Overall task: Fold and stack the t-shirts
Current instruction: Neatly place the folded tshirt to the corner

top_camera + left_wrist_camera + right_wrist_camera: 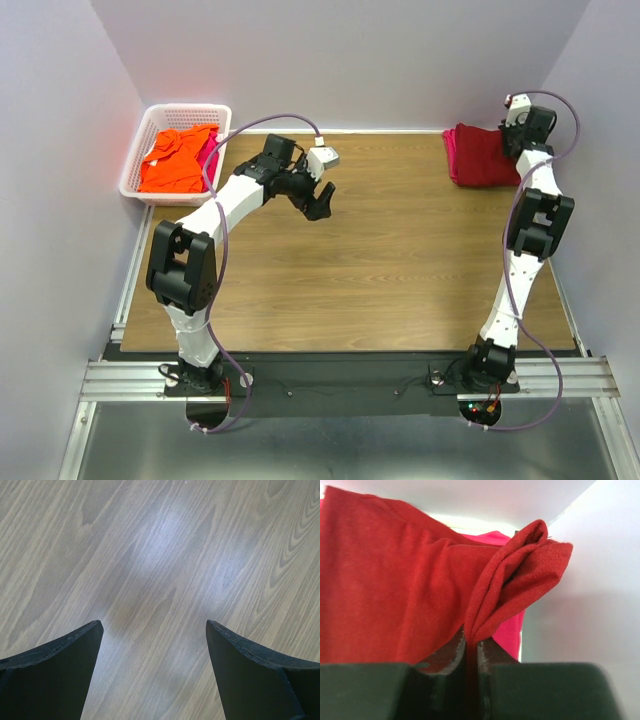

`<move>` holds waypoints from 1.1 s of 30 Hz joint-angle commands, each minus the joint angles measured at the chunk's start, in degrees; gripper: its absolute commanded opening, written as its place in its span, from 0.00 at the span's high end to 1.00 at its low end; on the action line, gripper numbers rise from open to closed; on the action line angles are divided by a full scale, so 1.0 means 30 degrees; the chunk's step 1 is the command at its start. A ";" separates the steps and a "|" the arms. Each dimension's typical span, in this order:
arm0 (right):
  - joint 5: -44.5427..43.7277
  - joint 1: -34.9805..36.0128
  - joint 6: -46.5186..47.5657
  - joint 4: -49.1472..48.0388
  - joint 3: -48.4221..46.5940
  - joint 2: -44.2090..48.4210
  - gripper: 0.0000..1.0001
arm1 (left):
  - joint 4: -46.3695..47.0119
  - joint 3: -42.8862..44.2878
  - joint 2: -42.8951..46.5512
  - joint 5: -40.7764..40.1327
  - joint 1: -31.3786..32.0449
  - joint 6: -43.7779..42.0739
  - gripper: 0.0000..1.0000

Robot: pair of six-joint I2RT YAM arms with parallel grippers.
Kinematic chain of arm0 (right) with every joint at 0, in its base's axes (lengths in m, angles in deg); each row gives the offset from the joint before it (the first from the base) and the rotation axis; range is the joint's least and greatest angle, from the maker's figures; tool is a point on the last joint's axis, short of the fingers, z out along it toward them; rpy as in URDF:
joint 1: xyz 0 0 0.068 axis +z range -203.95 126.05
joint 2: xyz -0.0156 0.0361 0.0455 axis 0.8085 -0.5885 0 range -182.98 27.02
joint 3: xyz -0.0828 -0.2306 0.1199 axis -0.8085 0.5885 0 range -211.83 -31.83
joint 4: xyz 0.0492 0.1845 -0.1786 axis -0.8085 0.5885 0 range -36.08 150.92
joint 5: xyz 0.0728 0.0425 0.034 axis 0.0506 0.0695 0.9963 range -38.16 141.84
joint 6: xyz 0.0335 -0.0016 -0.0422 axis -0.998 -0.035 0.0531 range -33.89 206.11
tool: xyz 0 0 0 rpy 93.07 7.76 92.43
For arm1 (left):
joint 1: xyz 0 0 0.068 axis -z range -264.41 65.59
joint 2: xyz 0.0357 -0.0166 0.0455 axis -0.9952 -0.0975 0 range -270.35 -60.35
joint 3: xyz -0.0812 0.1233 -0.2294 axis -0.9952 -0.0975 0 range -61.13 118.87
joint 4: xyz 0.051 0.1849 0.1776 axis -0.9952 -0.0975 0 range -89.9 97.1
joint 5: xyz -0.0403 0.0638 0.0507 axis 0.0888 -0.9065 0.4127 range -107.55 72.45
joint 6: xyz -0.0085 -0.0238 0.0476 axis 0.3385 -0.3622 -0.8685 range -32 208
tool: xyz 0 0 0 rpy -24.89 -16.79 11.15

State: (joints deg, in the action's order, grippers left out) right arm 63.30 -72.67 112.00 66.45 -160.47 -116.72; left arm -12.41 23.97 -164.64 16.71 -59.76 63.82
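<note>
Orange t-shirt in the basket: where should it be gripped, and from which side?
Pinch a raised fold of the orange t-shirt from straight above, probably with the open left gripper: it lies crumpled on top in the white basket, whose walls block any sideways approach.

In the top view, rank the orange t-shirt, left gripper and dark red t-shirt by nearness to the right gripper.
1. dark red t-shirt, far right, pinched in the right gripper.
2. left gripper, mid-table.
3. orange t-shirt, far left, in the basket.
</note>
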 commanded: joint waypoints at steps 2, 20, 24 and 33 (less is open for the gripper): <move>-0.1120 -0.0059 0.0278 -0.2097 -0.1592 -0.0396 0.56 | -0.0353 0.1018 -0.0100 -0.0052 -0.0041 -0.0259 0.04; 0.4994 -0.0029 -0.6018 -0.2303 -0.1503 0.1715 0.16 | 0.0788 0.0111 0.0456 0.0884 -0.0451 0.0619 0.04; 0.4967 0.0205 -0.7690 -0.2421 -0.2557 -0.0157 0.20 | 0.1053 -0.0299 0.0603 0.1206 -0.0655 0.1059 0.04; 0.4851 0.1405 -0.7517 -0.3620 -0.1711 -0.1946 0.40 | 0.0966 -0.1178 0.0779 0.1265 -0.1328 0.1206 0.04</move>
State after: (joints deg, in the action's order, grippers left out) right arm 76.94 -70.68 90.26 59.65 -165.91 -120.61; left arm -10.29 21.40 -164.86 18.94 -62.56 66.77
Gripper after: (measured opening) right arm 0.611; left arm 0.964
